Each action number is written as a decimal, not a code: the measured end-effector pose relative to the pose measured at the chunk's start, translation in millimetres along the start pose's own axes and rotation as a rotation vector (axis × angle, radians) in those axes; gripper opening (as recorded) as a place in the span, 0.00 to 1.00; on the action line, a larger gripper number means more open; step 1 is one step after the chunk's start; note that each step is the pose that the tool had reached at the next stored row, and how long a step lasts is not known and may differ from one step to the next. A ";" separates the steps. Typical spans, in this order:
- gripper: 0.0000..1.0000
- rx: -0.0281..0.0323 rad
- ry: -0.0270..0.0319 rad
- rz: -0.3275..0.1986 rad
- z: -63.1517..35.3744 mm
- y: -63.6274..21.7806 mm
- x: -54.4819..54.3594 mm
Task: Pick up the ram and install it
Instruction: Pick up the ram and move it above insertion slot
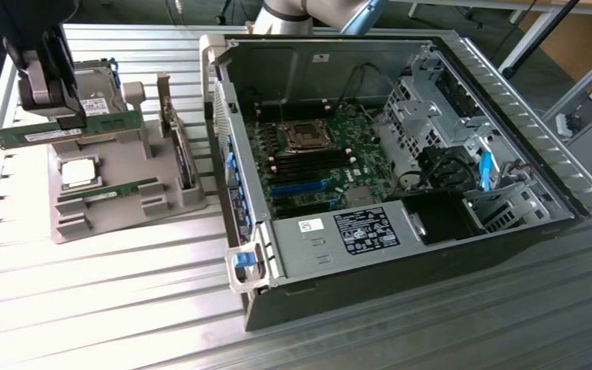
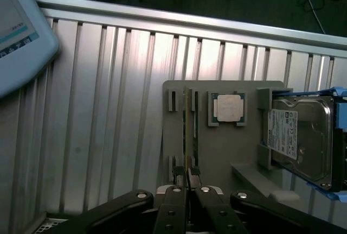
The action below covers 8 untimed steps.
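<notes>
Ram [image 1: 65,129] gripped edge-on in nearly closed end effector [image 1: 70,117], long axis level and crosswise to the jaws, just above grey parts tray [image 1: 121,223]; open computer case [image 1: 307,69] well apart, toward exterior view's right.

Glare whitens the table [image 1: 90,308]; wrist view dimmer.

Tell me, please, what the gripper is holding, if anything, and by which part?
The gripper holds the green ram, pinched near the middle of its long upper edge. The ram hangs clear above the grey tray.
</notes>
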<state>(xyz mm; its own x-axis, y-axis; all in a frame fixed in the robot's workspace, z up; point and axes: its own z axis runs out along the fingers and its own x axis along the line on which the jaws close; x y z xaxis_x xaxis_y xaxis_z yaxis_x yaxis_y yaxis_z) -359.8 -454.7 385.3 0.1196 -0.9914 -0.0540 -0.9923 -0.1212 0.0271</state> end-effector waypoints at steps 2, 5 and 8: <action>0.11 0.0000 0.0000 0.000 -1.6 0.1 -0.1; 0.11 0.0000 0.0000 0.000 -5.4 0.2 -0.3; 0.11 0.0000 0.0000 0.000 -8.4 0.2 -0.4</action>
<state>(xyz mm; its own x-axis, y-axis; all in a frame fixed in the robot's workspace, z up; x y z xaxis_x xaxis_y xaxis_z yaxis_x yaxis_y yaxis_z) -359.8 -454.7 393.8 0.1196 -0.9914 -0.0540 -0.9923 -0.1212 0.0271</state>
